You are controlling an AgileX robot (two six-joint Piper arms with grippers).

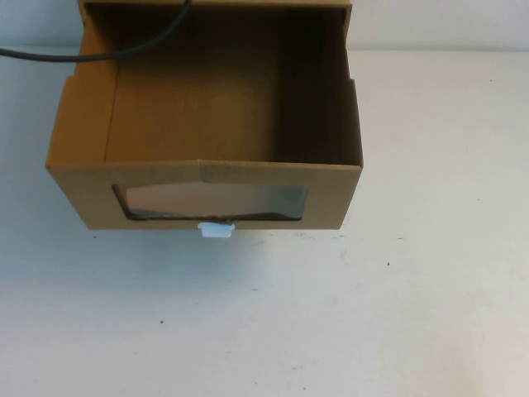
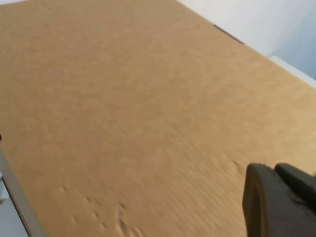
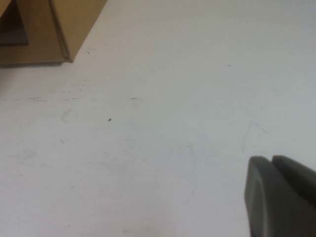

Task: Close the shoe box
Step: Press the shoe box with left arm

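The shoe box (image 1: 207, 178) is a brown cardboard drawer pulled out toward me, its inside bare. Its front has a wide clear window (image 1: 213, 201) and a small white pull tab (image 1: 216, 230) below it. Neither gripper shows in the high view. In the left wrist view my left gripper (image 2: 274, 169) is shut and empty, close over a broad cardboard face (image 2: 128, 108). In the right wrist view my right gripper (image 3: 271, 160) is shut and empty above the white table, well away from the box corner (image 3: 59, 29).
The box's outer sleeve (image 1: 215, 7) sits at the back edge of the high view. A black cable (image 1: 83, 56) runs across the back left over the box. The white table (image 1: 331, 314) stretches in front of and to the right of the box.
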